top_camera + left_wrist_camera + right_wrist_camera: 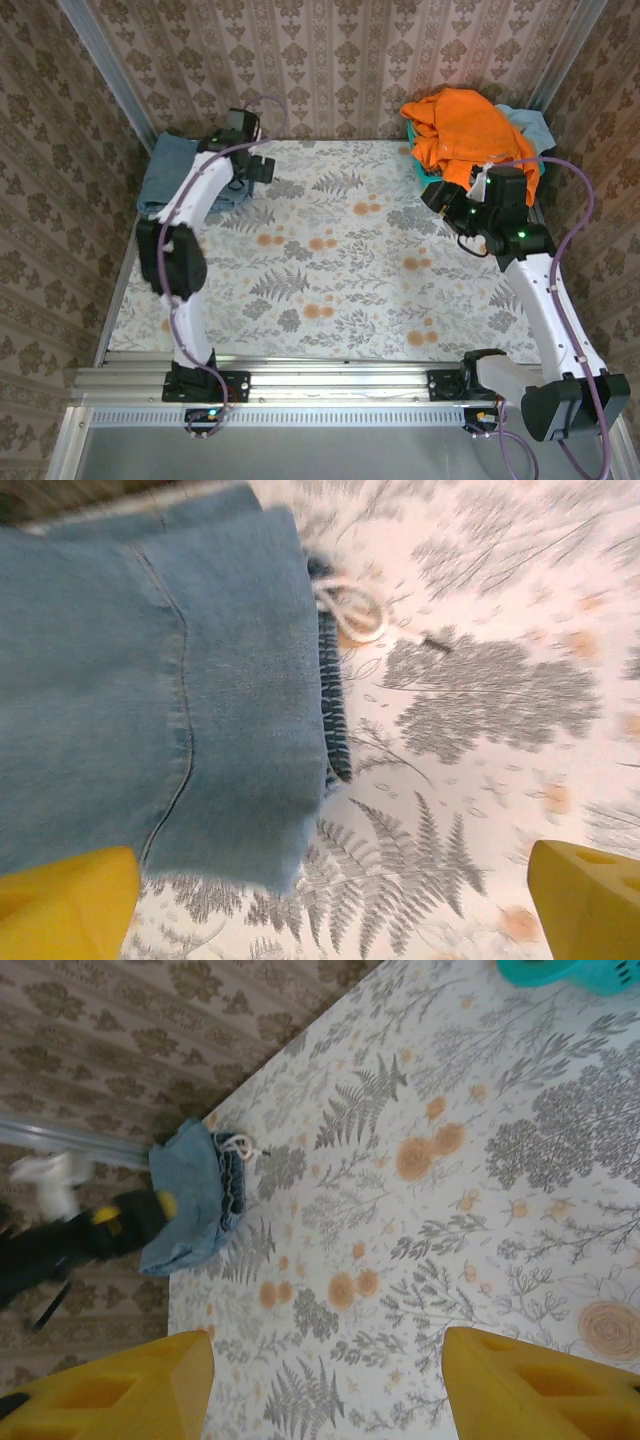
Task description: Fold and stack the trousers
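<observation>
The trousers (172, 172), faded light-blue denim, lie folded in a small stack at the table's back left corner. In the left wrist view the trousers (150, 680) have their folded layers and white drawstring (352, 612) facing right. My left gripper (262, 168) hovers just right of them, open; in its own view the left gripper (330, 910) has one yellow finger (70, 905) over the denim edge and nothing held. My right gripper (440, 195) hangs open and empty at the right back. From the right gripper (325, 1380) the trousers (190, 1200) appear far off.
A teal basket (413, 135) at the back right holds a bright orange garment (465, 125) and a pale turquoise cloth (528, 125); the basket's rim (570, 972) also appears in the right wrist view. Patterned walls close in the floral table (330, 260) on three sides.
</observation>
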`<state>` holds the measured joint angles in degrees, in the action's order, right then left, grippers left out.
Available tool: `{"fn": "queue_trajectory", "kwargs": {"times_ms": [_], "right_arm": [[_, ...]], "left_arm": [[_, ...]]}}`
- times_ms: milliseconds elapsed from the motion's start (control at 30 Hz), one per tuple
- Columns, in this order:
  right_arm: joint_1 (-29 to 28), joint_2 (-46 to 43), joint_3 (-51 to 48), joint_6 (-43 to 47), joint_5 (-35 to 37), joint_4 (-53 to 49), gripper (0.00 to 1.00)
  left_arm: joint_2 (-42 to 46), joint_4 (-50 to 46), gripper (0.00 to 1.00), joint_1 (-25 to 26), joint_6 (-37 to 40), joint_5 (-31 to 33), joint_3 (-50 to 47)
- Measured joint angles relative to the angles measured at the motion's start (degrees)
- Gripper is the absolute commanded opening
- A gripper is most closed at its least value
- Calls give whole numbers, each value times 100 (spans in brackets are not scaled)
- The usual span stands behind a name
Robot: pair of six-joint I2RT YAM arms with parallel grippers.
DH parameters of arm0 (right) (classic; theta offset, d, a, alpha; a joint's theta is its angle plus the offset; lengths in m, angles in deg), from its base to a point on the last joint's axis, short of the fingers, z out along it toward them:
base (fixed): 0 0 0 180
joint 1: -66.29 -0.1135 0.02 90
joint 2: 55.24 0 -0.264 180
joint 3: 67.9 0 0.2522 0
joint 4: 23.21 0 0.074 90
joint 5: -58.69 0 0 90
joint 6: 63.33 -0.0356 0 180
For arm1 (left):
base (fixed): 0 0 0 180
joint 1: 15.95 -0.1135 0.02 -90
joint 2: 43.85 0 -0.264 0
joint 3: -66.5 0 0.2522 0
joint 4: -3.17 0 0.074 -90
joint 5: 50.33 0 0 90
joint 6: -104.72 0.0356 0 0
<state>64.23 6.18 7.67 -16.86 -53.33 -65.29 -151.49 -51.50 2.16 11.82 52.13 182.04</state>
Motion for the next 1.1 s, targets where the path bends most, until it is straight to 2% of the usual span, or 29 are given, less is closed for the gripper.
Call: {"fn": "queue_trajectory", "kwargs": {"times_ms": [167,233,267,300,467,567,633,700,867,967,1100], "right_arm": [[-225,-422,-354,-9,295,120,63],[-365,-625,-444,144,483,70,64],[-435,-719,-466,258,612,35,70],[-503,-800,-485,363,763,15,99],[-833,-1198,-1300,911,2006,647,100],[-859,-1150,-2107,1786,2785,1491,100],[-839,-1102,-2699,2426,3110,2256,100],[-754,-1023,-3314,3018,3191,3126,100],[-450,-234,-4409,3967,3167,5071,100],[-284,413,-4603,4148,3080,5949,100],[-179,1067,-4586,4249,2815,6756,100]], "left_arm": [[3093,1563,100,911,-444,105,-2892],[4133,2004,100,1106,-678,153,-3862],[4581,2116,100,1104,-809,240,-4260],[4898,2208,100,1080,-894,332,-4548],[6017,3195,100,1032,-975,1233,-6131],[6061,3908,100,1032,-651,1700,-6907],[5829,4266,100,1021,-525,2135,-7215],[5670,4933,100,870,-219,2299,-7608],[5257,7097,100,-223,278,1751,-8970],[4395,8041,100,-726,411,1281,-9121],[3598,8867,100,-1001,636,616,-9020]]}}
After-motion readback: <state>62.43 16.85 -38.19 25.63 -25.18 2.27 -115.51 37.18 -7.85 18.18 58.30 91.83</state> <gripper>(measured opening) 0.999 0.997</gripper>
